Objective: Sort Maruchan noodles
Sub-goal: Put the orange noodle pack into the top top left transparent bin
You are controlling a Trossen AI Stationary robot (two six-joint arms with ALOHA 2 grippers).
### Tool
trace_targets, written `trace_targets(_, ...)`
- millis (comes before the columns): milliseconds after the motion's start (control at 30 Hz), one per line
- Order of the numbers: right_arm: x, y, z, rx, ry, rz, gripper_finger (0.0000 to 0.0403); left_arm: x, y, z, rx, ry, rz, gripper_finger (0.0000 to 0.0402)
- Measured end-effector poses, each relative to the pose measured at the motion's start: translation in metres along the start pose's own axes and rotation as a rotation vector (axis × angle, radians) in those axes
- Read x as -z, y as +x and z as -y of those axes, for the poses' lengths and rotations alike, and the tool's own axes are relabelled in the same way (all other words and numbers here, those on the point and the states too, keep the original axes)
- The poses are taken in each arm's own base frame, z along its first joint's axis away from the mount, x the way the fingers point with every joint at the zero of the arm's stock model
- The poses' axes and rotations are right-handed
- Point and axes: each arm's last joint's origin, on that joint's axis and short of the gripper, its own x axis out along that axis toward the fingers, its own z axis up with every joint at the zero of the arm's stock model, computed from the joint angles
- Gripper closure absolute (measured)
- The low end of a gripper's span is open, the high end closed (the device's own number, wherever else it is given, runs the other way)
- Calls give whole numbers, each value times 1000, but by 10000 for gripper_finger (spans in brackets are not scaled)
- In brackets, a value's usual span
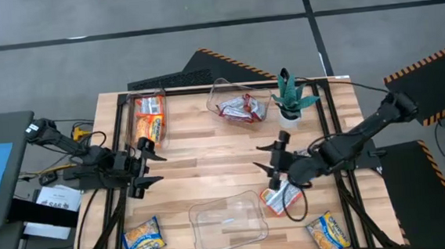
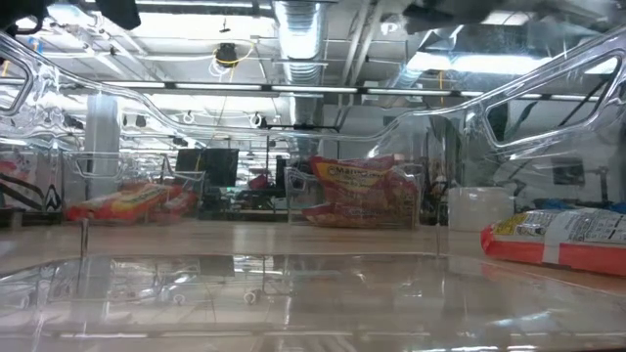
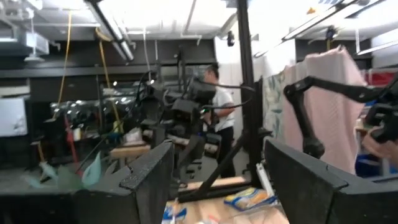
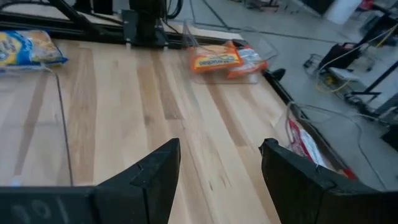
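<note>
This is a robotics lab or industrial workshop, not a home. The pale wooden tabletop point(image 1: 209, 161) sits in a black metal frame on a grey concrete floor point(image 1: 61, 65) marked with dark lines, and yellow-and-black hazard-striped mats point(image 1: 430, 67) lie at about 2 o'clock of it. Level across the tabletop, the room shows exposed silver ducting point(image 2: 303, 24), pipes and strip lights under an open ceiling. The left wrist view takes in more black framing, hanging cables point(image 3: 65, 56), further equipment stands, and a person in a white shirt point(image 3: 221, 106) standing among them.
</note>
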Motion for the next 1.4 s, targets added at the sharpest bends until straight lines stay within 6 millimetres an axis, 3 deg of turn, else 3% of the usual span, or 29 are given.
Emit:
trace_targets(200, 13, -8, -9, -13, 41, 17, 159, 10, 5, 3, -9, 7, -63, 162)
trace_targets(500, 23, -19, -20, -366, 219, -166, 159, 15, 18, 8, 24, 23, -226, 162)
trace_targets(667, 36, -24, -22, -370, 237, -304, 159, 17, 22, 10, 38, 3, -356, 162)
trace_targets(967, 70, -39, -24, -331, 473, -800, 159, 14, 26, 11, 27, -32, -470, 162)
trace_targets(1233, 91, -29, -42, -267, 422, -928, 159, 15, 25, 11, 24, -45, -488, 162)
trace_targets(1400, 112, -17, -56, -249, 296, -1041, 159, 15, 25, 11, 26, -36, -487, 162)
